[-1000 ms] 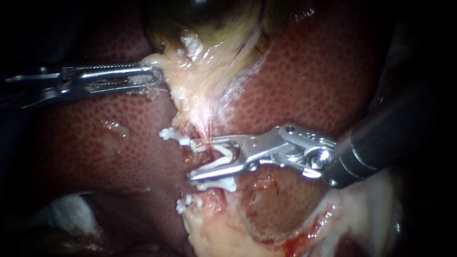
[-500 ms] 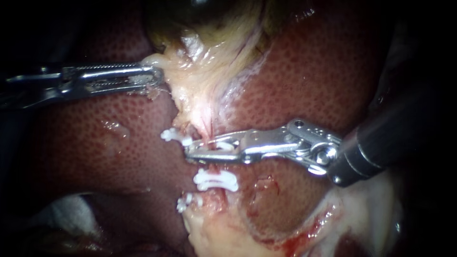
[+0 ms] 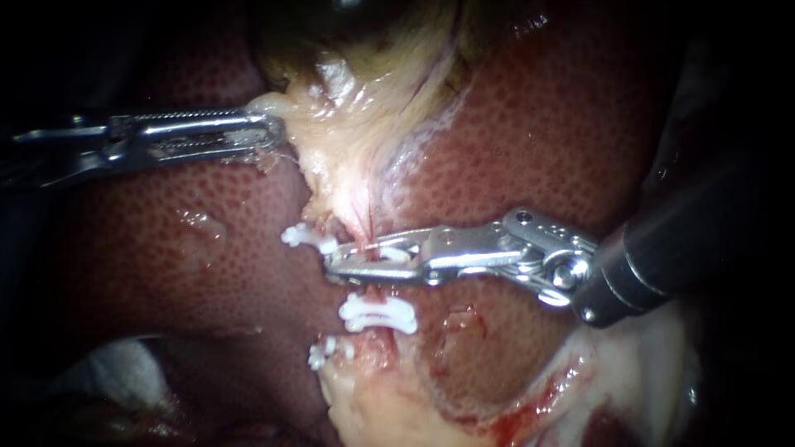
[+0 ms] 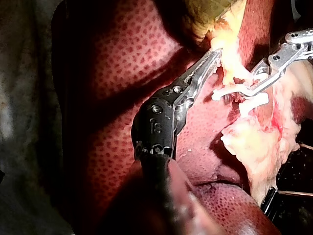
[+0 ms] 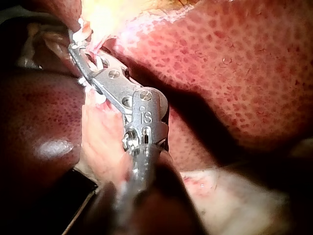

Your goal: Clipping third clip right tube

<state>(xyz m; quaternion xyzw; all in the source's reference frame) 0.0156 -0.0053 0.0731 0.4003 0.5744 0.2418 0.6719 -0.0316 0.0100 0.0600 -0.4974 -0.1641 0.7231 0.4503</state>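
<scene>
Two instruments hold tissue here, and the right instrument (image 3: 331, 265) is clenched on a white clip (image 3: 389, 253).
The right instrument reaches across the liver (image 3: 538, 141). Its jaws lie almost together on the clip, which sits across the tube (image 3: 358, 222) in the middle of the endoscope view. Just under these jaws a second clip (image 3: 377, 314) sits on the tissue. A third clip (image 3: 305, 238) lies just beside the jaw tips, toward the left. A fourth clip (image 3: 323, 354) is lower, near the yellowish fat (image 3: 373, 406). The left instrument (image 3: 273, 134) is higher up, well apart from the clips. Its toothed jaws grasp the edge of the pale tissue (image 3: 331, 141) under the gallbladder (image 3: 356, 25).
</scene>
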